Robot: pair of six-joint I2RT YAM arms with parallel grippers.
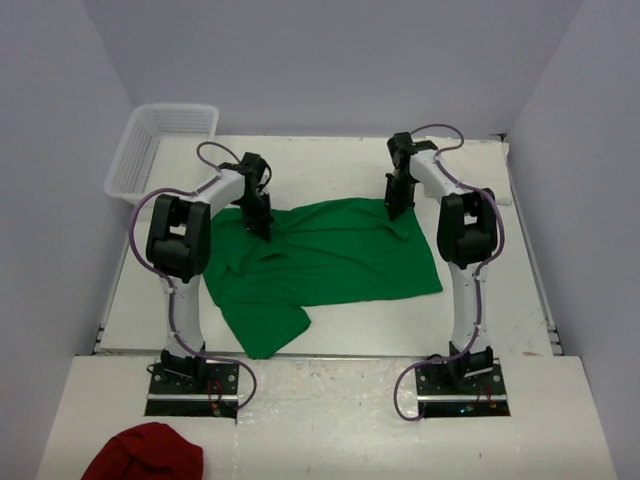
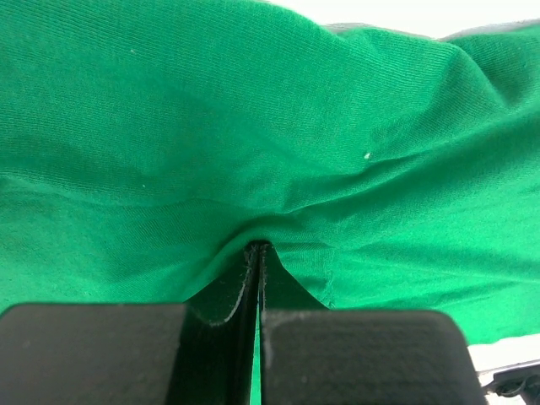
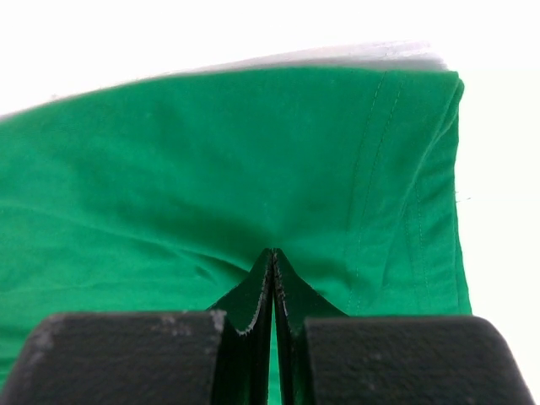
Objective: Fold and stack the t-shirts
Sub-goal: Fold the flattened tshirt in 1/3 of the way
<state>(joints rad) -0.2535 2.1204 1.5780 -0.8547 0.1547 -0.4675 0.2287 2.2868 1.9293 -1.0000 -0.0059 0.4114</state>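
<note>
**Hidden or unclear.** In the top view each wrist masks its own fingertips, so the grip cannot be read there. The left arm also covers part of the shirt's (image 1: 320,260) left side. The red cloth (image 1: 145,455) is cut off by the bottom edge of that view. It lies on the near shelf in front of the left base, well apart from the shirt. Both wrist views are filled mostly with green fabric, though much white table also shows in the right one.

**Grip.** The left gripper (image 2: 257,249) has its fingers pressed together on a pinch of the shirt, and the cloth puckers at the tips. The right gripper (image 3: 272,253) is likewise clamped on a fold of the shirt. This fold is just beside a stitched edge, possibly a sleeve hem, though the view is too close to be sure.

**Location.** The shirt lies crumpled on the white table (image 1: 330,165) between the two arms. Its far edge is held at two points, left and right. One flap trails toward the near edge, close to the left arm.

**Count.**
- One shirt, green.
- Two grippers, both on it.
- One white mesh basket (image 1: 160,150), at the far left corner, apart from the shirt.
- One red cloth.
</note>
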